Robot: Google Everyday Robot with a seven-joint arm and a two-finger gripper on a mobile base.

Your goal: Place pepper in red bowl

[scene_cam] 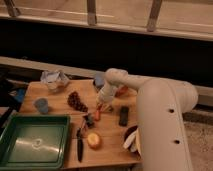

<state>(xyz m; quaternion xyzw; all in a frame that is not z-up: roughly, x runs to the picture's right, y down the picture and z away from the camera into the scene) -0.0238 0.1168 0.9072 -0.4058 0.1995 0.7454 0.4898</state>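
Observation:
The pepper [97, 114], slim and red-orange, lies on the wooden table [55, 97] near its middle. My gripper [102, 106] reaches down from the white arm onto the pepper's upper end and is shut on it. The pepper's lower end still rests on the table. The red bowl [122, 91] sits just behind and to the right of the gripper, and the arm hides part of it.
A dark grape bunch [76, 101] lies left of the gripper. A round orange fruit [93, 140], a black-handled tool [80, 142], a dark block [123, 116] and a purple bowl [131, 138] are in front. A green tray [34, 142], blue cup [42, 105] and crumpled bag [54, 80] stand left.

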